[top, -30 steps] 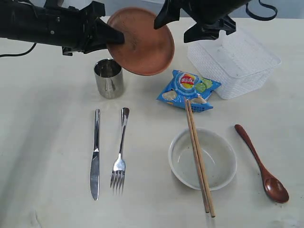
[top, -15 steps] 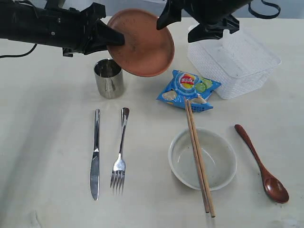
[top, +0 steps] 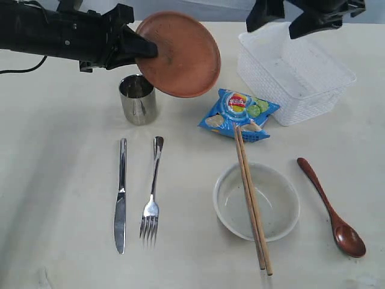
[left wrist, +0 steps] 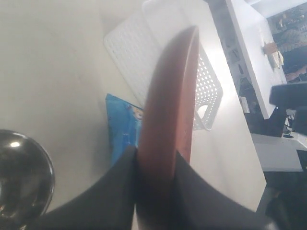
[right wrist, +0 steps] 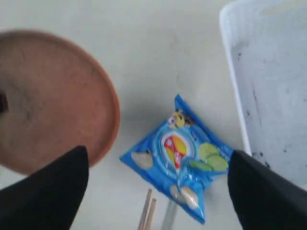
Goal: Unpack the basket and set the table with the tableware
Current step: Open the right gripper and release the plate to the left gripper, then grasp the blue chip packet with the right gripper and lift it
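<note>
Left claw (top: 146, 49): pinching the plate (top: 183, 57) by its rim; plate tilted, raised near the cup (top: 138, 99).
Right claw (top: 278, 24): spread wide, empty, over the basket (top: 313, 90).
Change: right claw has drawn away from the plate; plate unmoved.

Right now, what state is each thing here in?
plate: tilted, gripped by its rim in the left tool
right tool: open, holding nothing
basket: upright, empty
bowl: upright, chopsticks lying across it
cup: upright
snack bag: lying flat
knife, fork, spoon: lying flat
</note>
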